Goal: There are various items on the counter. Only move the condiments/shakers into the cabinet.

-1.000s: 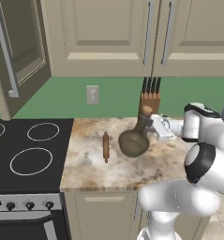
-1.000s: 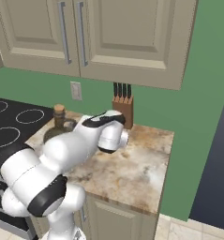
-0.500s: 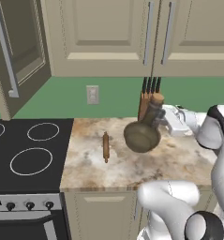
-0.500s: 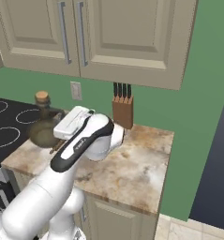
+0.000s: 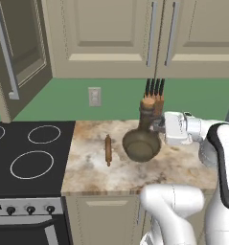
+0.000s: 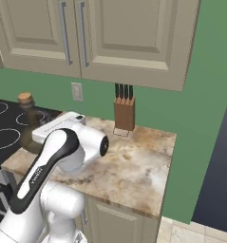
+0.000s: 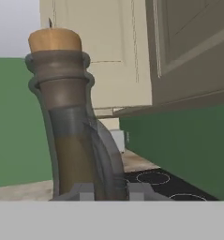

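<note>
The bench (image 5: 183, 167) of marbled stone runs right from the black stovetop (image 5: 29, 153). Above the stovetop, the tall-door cabinet (image 5: 20, 52) stands open. The dark olive jug (image 5: 142, 139), corked, is held upright over the middle of the bench, its handle clamped in the nearly closed tool (image 5: 160, 125). The knife block (image 6: 124, 113) stands at the back edge. The rolling pin (image 5: 108, 150) lies near the bench's left edge.

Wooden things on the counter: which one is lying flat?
The wooden rolling pin, flat on the counter near the stovetop; the knife block stands upright by the wall.
</note>
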Available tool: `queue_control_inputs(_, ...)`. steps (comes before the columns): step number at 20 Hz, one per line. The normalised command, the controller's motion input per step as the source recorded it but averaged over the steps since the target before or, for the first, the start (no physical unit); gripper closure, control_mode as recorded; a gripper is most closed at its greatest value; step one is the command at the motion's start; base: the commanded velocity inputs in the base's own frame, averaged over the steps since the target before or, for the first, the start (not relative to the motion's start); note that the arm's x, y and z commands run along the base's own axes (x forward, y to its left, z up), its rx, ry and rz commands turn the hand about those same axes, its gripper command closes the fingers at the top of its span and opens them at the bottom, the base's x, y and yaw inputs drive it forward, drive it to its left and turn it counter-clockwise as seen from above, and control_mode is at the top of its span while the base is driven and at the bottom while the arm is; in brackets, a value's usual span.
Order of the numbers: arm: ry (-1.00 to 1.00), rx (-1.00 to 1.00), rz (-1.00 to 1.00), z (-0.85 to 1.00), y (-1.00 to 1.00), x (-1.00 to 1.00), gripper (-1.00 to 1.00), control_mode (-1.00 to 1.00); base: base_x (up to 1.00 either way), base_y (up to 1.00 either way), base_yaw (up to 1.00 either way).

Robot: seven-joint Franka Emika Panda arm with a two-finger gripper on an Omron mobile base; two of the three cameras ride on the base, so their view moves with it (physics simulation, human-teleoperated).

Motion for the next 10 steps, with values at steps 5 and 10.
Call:
queue_control_inputs(5,0.03,-0.03,-0.05,-0.07,-0.08,-0.2,1.0,-1.0,0.0,0.0,0.0)
queue_control_inputs(10,0.0,0.0,0.0,0.0,0.0,0.0,1.0,1.0,-1.0,-0.05,-0.09)
